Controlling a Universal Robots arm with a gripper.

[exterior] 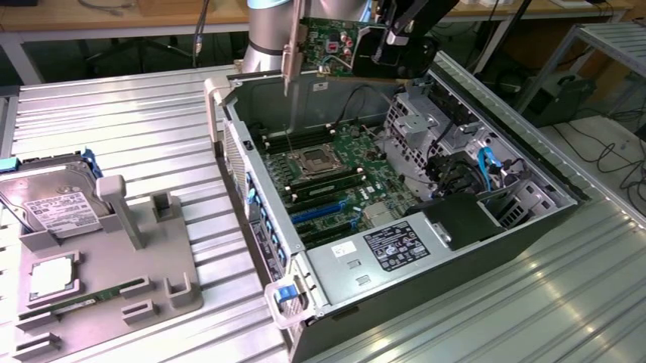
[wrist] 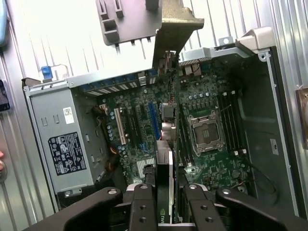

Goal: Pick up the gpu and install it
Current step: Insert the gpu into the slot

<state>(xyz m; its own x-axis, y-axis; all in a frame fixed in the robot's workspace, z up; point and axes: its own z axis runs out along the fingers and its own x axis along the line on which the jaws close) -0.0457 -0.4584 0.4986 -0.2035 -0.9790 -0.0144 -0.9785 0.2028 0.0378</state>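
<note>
Hiding the gpu's [wrist: 163, 166] gripped end between the pincer's [wrist: 166, 204] fingers [wrist: 143, 207]; cropping the arm [exterior: 268, 30] at the exterior view's top edge; leaving the power supply label [exterior: 394, 247] unreadable.

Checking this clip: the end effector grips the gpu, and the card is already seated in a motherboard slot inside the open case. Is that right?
Not quite. The end effector does grip the gpu, but the card is not seated. The exterior view shows it held in the air above the open case, clear of the motherboard slots.
</note>
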